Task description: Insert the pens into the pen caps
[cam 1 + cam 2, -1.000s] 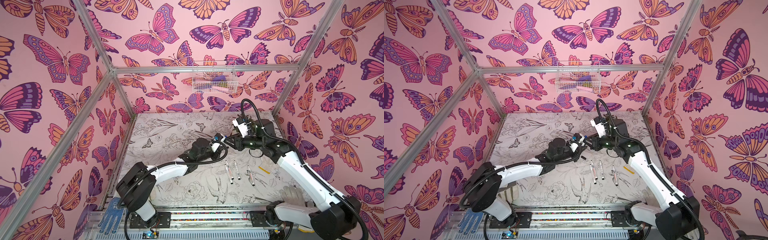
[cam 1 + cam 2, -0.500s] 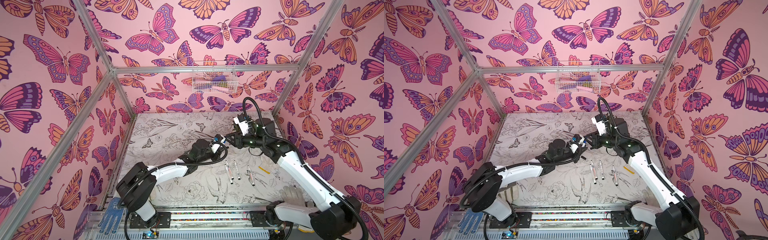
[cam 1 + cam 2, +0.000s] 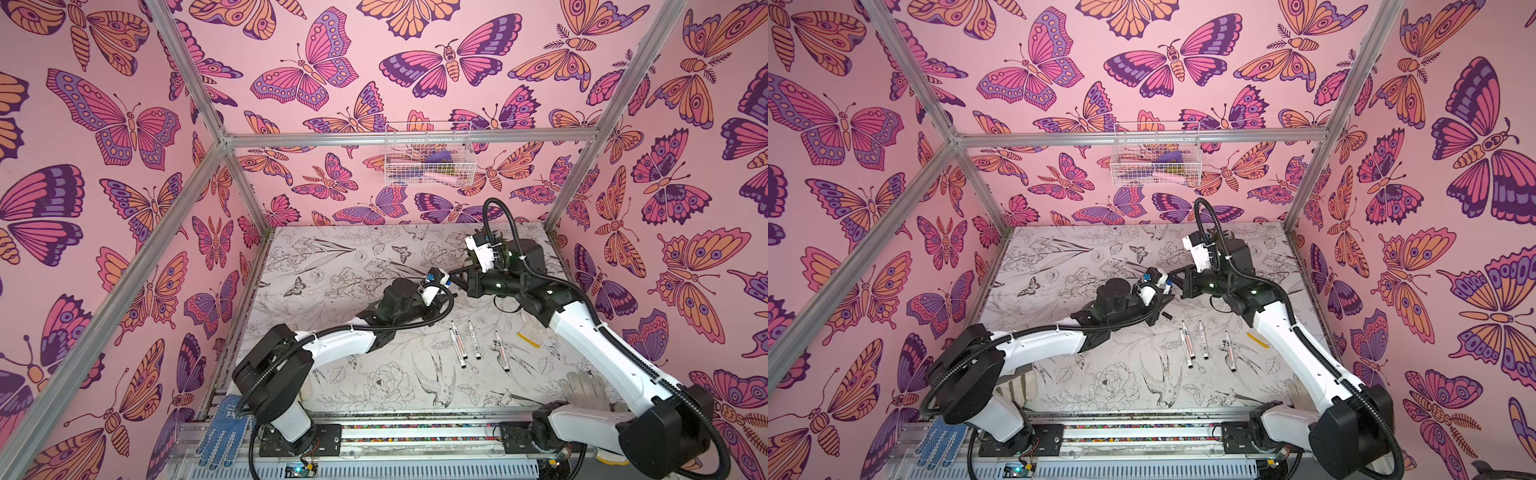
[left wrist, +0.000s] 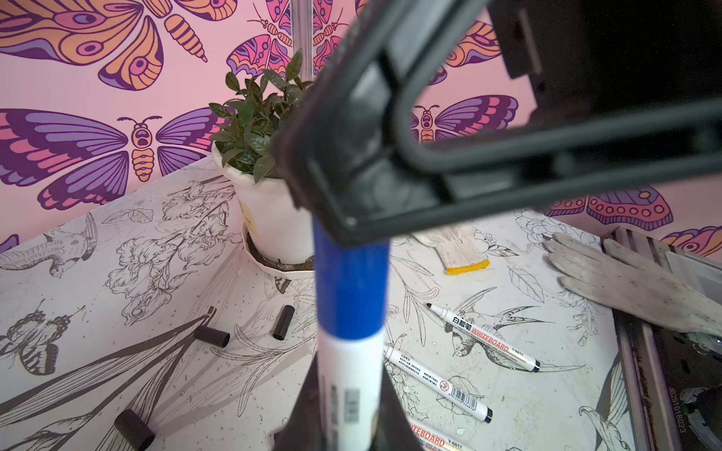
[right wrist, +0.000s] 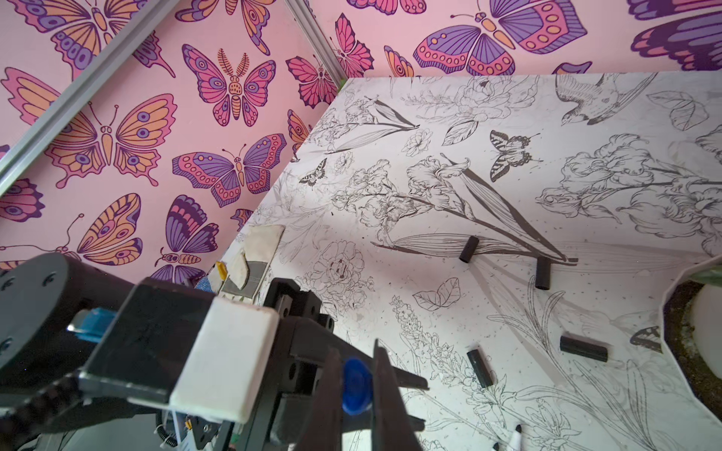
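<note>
My left gripper (image 4: 347, 394) is shut on a white pen (image 4: 344, 363), which it holds above the table. A blue pen cap (image 4: 349, 289) sits on that pen's end. My right gripper (image 5: 356, 351) faces it and is shut on the blue cap (image 5: 356, 386), whose round end shows between the fingers. In both top views the two grippers meet over the table's middle, left gripper (image 3: 441, 286) and right gripper (image 3: 457, 276). Three uncapped pens (image 3: 473, 340) lie on the table nearer the front. Several black pen caps (image 5: 542, 273) lie scattered beneath the grippers.
A potted plant (image 4: 269, 218) in a white pot stands at the back right, behind my right arm. Work gloves lie at the right: one glove (image 4: 457, 250) and a second glove (image 4: 625, 281). A wire basket (image 3: 428, 160) hangs on the back wall. A blue glove (image 3: 224, 432) lies on the front rail.
My right gripper's jaws have closed onto the blue cap on the pen that my left gripper holds. The left arm has stayed in place.
</note>
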You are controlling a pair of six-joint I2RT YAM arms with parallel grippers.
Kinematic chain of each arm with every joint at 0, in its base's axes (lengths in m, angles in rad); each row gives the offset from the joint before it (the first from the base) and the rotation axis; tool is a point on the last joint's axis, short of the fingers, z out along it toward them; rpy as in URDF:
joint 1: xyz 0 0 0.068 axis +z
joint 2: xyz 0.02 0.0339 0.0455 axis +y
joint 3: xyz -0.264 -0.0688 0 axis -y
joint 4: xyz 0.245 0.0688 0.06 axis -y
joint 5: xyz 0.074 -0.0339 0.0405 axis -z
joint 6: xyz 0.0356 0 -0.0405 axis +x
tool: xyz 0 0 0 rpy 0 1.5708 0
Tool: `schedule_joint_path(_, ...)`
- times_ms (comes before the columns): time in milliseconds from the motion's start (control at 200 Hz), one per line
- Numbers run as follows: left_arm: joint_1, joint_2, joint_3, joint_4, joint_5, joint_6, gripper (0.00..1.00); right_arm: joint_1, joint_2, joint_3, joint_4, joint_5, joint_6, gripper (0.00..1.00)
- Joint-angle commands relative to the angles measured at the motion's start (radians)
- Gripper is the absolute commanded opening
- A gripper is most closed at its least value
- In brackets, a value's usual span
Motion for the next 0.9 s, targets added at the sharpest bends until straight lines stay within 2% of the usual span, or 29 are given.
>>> schedule_joint_path(0, 0.005, 0.010, -0.002, 0.130, -0.004, -0.017, 0.00, 0.013, 0.001, -0.035, -0.029, -0.041, 0.031, 0.00)
schedule_joint_path(275, 0.089, 0.138, -0.006, 0.336, -0.036, -0.115, 0.00, 0.099, 0.012, -0.119, -0.038, 0.045, 0.013, 0.00)
schedule_joint_path(411, 0.116, 0.184, -0.016, 0.379, -0.058, -0.122, 0.00, 0.140, 0.043, -0.171, -0.003, 0.077, 0.033, 0.00)
schedule_joint_path(756, 0.195, 0.264, -0.102, 0.458, -0.110, -0.210, 0.00, 0.288, 0.184, -0.177, -0.047, 0.184, -0.031, 0.00)
schedule_joint_path(891, 0.221, 0.298, -0.131, 0.495, -0.143, -0.263, 0.00, 0.312, 0.207, -0.195, -0.047, 0.190, -0.036, 0.00)
